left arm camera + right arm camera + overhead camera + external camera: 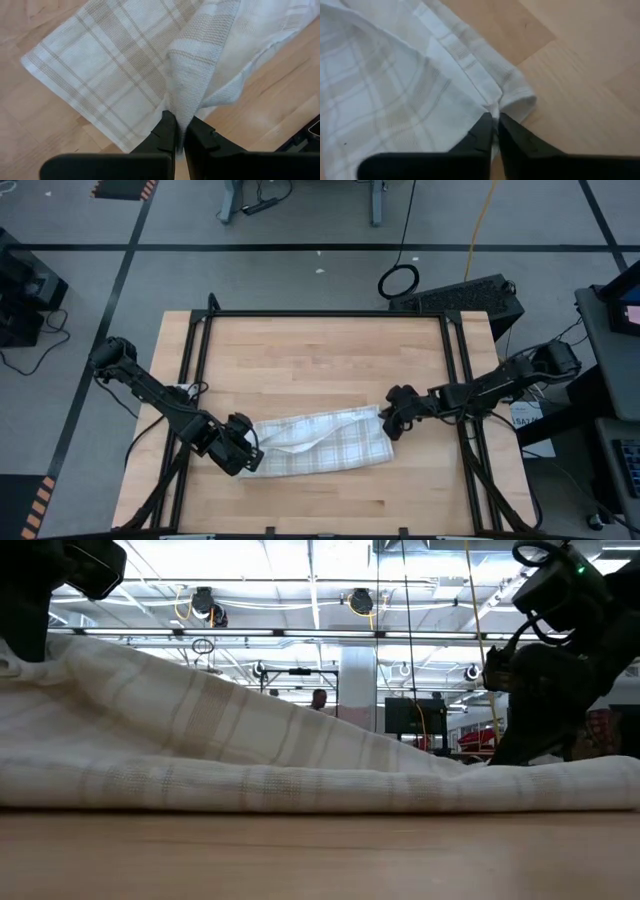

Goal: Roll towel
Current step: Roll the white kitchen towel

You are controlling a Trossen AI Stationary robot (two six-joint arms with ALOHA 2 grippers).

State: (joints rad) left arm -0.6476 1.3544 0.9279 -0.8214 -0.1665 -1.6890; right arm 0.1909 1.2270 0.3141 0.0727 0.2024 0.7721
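Towel (320,442) lies part-folded, lower centre of table (330,350). Left gripper (181,134) jaws pinch raised fold at left end; right gripper (495,125) jaws pinch right corner. Thin, limp, light cloth; likely sags and slips, best gripped at hems.

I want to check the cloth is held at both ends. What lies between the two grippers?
Only the towel, spanning from the left gripper to the right gripper, each pinching an end. The high view shows this.
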